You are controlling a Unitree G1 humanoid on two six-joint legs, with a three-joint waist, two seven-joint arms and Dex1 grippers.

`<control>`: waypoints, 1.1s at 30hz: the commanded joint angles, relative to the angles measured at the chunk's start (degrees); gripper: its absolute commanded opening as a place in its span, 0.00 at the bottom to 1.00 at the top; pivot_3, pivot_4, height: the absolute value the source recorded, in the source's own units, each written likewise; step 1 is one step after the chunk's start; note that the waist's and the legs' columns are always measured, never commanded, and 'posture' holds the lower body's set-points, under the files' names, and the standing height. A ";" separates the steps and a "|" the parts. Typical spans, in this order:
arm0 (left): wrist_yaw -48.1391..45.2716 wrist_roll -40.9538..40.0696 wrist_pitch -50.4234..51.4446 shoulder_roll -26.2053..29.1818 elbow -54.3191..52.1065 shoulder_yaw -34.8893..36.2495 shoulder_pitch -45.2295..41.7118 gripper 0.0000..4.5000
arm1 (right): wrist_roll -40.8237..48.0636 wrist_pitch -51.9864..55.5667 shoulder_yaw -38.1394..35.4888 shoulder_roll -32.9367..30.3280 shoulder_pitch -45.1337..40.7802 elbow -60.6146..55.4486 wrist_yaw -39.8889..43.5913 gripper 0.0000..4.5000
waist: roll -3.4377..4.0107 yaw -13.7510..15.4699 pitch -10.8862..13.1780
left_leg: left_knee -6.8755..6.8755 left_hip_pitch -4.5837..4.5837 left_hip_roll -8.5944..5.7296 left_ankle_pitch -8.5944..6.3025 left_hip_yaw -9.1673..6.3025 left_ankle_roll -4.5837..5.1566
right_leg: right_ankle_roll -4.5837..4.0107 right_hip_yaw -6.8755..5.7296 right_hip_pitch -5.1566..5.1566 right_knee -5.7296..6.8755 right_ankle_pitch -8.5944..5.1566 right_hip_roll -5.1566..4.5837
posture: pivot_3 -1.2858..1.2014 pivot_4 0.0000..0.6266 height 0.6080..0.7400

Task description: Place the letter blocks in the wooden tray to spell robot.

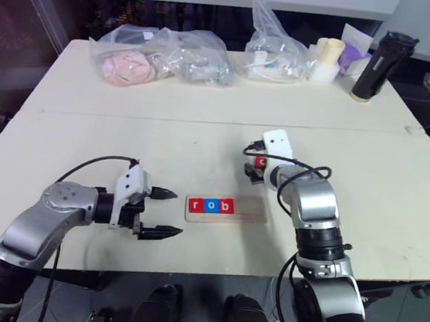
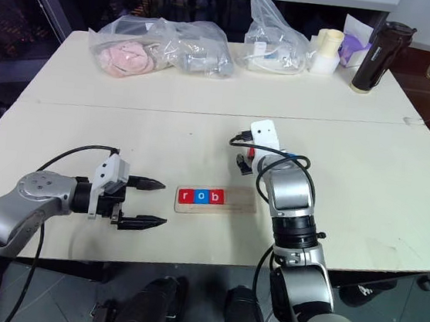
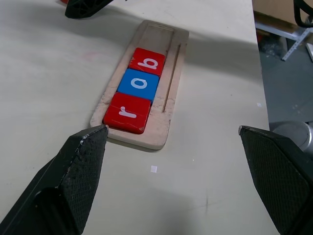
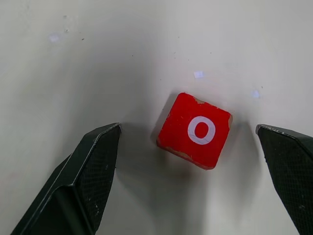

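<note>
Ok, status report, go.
Both end effectors open, left, right over loose red o block. Pale wooden tray holds r, o, b. Nothing in the way.

Seen from the head, forward and down over the table (image 1: 204,121). Seen from the left wrist, close along spread jaws, past them to the wooden tray (image 3: 168,117). Seen from the right wrist, straight down, very close, red o block (image 4: 195,130) between spread jaws. Shared by both eyes: tray and block.
</note>
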 commanded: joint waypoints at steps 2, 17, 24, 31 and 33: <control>0.10 0.08 -1.08 0.11 -1.18 0.51 -0.37 1.00 | 1.92 -1.00 -3.37 2.32 -2.79 3.03 -3.04 0.99 | 0.00 -0.09 0.00 | 0.00 0.02 0.00 0.00 0.01 0.00 | -0.01 0.00 0.00 0.01 0.01 0.00 | 0.52 0.24 0.88; 1.11 0.25 -1.18 -0.45 -1.57 0.33 -0.28 1.00 | 5.08 2.29 -10.33 6.74 -4.81 5.80 -10.22 0.26 | 0.03 -0.14 -0.04 | 0.00 0.08 0.03 0.01 0.01 0.00 | -0.05 0.01 0.01 0.06 0.03 0.04 | 0.52 0.24 0.88; 0.77 0.20 -1.25 -0.46 -1.71 -0.02 -0.35 1.00 | 7.21 11.27 -4.72 -0.68 -2.40 -7.21 -4.33 0.26 | 0.03 0.10 -0.03 | -0.02 0.06 0.03 0.01 0.01 0.00 | -0.05 0.01 0.00 0.06 0.02 0.04 | 0.52 0.24 0.88; -1.94 0.15 -2.54 0.93 -1.86 -0.27 0.11 1.00 | 15.83 26.59 -4.42 -12.73 8.45 -31.90 1.68 0.26 | 0.01 0.32 -0.04 | -0.05 -0.07 0.01 0.00 -0.04 0.02 | -0.04 0.01 -0.05 -0.04 0.01 -0.04 | 0.52 0.24 0.88; -2.62 -0.02 -3.56 0.74 -1.75 0.04 0.07 1.00 | 18.15 26.59 -4.94 -14.57 11.69 -35.69 1.71 0.26 | 0.02 0.18 -0.04 | -0.07 -0.07 0.02 0.00 -0.04 0.02 | -0.05 0.01 -0.05 -0.07 0.00 -0.10 | 0.52 0.24 0.88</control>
